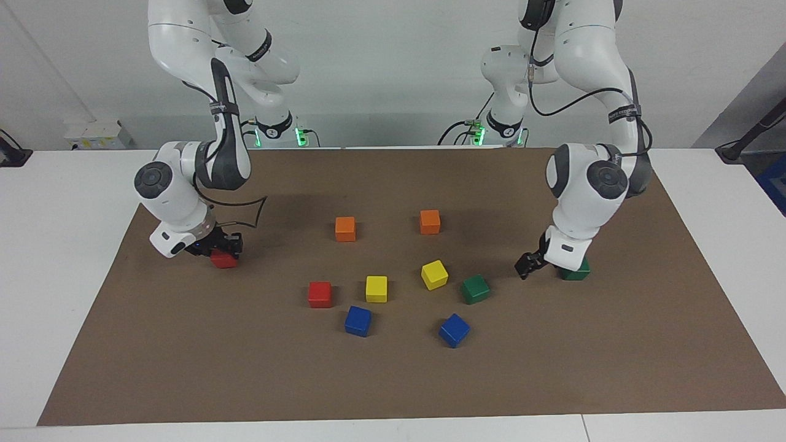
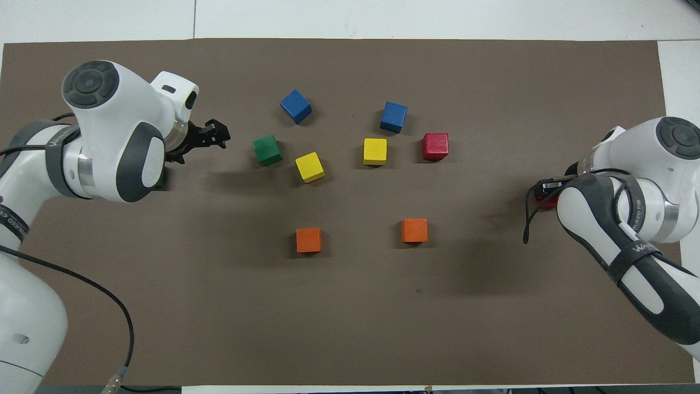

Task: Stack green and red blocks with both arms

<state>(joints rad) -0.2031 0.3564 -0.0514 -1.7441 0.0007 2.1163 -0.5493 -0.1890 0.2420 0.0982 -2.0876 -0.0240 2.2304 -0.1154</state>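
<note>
The right gripper point(image 1: 222, 247) sits low at the right arm's end of the brown mat point(image 1: 393, 380), its fingers clamped on a red block point(image 1: 223, 260) that shows beneath it and appears to rest on the mat or just above it. At the left arm's end, the left gripper point(image 1: 528, 265) hangs just over the mat with its fingers apart and nothing between them; a green block point(image 1: 576, 272) lies on the mat right beside it, partly hidden under the wrist. Nearest the robots in the middle stand two orange cubes point(image 1: 346, 228), well apart from each other. Farther out come two yellow cubes point(image 1: 376, 288), with the second green block point(image 1: 476, 289) beside them toward the left arm's end and the second red block point(image 1: 320, 294) toward the right arm's end. Farthest from the robots lie two blue cubes point(image 1: 358, 321). The mat covers a white table point(image 1: 61, 184), and a plain white wall point(image 1: 393, 73) stands at the robots' backs.
</note>
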